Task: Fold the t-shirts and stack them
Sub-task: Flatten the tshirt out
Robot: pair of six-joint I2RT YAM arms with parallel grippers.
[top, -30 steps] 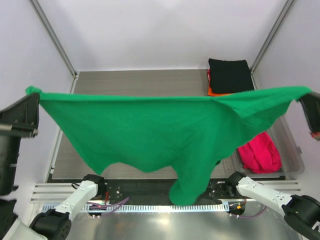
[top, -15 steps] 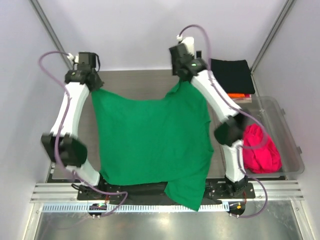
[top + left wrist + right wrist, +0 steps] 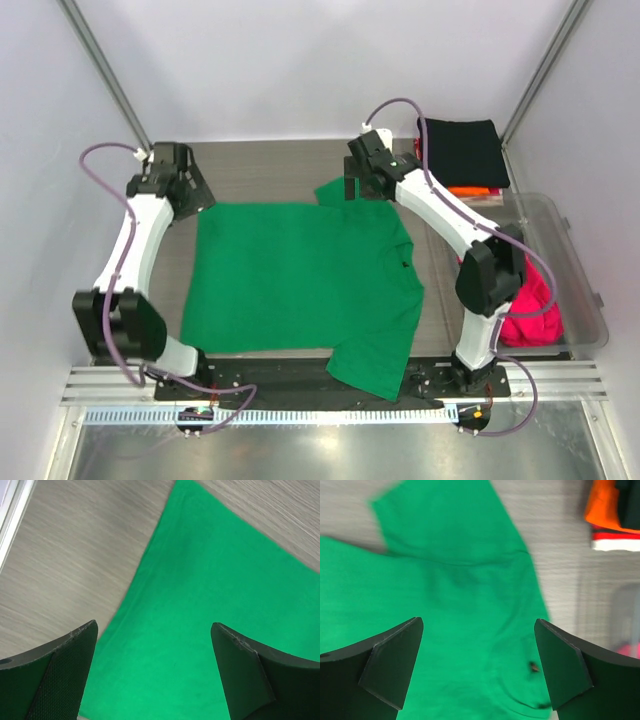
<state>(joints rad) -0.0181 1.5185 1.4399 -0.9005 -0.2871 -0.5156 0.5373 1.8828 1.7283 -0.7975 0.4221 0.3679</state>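
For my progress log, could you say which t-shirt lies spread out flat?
The bright green t-shirt, spread open and unfolded; the black t-shirt sits folded atop a stack, the magenta-pink t-shirt lies crumpled in the clear plastic bin.

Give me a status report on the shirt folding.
Left gripper open, right gripper open, both empty. Green t-shirt spread out on table, unfolded. Nothing lies on it.

Green t-shirt: matt soft cloth; table: grey wood-grain, dull finish; bin: clear glossy plastic; left gripper: black, matt, finely textured pads.
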